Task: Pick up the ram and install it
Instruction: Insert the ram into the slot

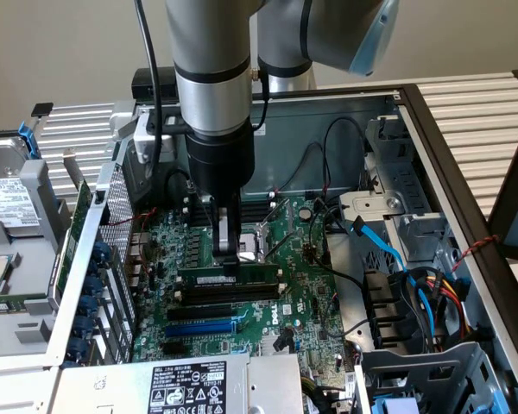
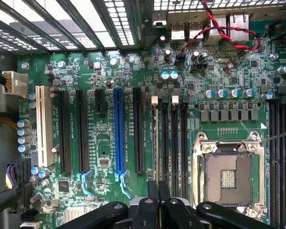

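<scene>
Scanning the exterior view from its left edge, a hard drive comes first, then the perforated case wall, then the motherboard across the middle. Just left of centre the gripper hangs straight down, its jaws pinched together on the top edge of the ram, near the stick's middle. The ram stands on edge, its long axis running across the frame, parallel to the long black slots directly below it in the picture. Whether its lower edge touches a slot cannot be told. In the wrist view the fingers point down at the memory slots beside the CPU socket.
</scene>
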Tool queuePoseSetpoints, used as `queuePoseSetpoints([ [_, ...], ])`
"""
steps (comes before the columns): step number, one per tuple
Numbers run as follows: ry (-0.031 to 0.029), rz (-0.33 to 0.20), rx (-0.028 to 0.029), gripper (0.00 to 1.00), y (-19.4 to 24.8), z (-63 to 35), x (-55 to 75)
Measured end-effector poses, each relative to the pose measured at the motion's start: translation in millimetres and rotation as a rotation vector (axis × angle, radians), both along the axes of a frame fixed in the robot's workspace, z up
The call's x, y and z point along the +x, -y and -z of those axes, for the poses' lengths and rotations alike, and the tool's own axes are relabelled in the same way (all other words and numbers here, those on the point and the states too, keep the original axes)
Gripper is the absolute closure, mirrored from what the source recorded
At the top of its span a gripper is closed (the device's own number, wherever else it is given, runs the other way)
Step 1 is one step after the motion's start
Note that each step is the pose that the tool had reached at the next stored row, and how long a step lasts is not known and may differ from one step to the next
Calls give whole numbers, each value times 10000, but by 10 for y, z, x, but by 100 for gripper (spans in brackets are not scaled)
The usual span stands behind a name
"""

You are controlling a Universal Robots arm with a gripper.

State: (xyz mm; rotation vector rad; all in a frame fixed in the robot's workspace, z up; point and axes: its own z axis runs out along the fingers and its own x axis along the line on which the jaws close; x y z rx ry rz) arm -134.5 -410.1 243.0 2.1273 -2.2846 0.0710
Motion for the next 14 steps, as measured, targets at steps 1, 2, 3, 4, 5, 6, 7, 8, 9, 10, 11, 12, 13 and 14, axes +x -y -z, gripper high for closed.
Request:
queuePoseSetpoints([
  [1,0,-23,-1,88,0,1,0],
  [2,0,-52,0,88,0,3,0],
  [3,0,-92,-1,88,0,4,0],
  [4,-1,-129,-1,88,0,6,0],
  [5,0,-162,-1,88,0,6,0],
  [6,-1,-192,-1,88,0,7,0],
  [7,0,-207,-1,88,0,7,0],
  [8,0,-207,-1,88,0,7,0],
  [9,0,-208,-1,88,0,8,0],
  [10,2,-208,1,88,0,10,0],
  [11,5,-208,4,88,-1,20,0],
  [12,5,-208,2,88,0,31,0],
  [13,3,-208,0,88,0,37,0],
  [14,2,-208,-2,88,0,37,0],
])
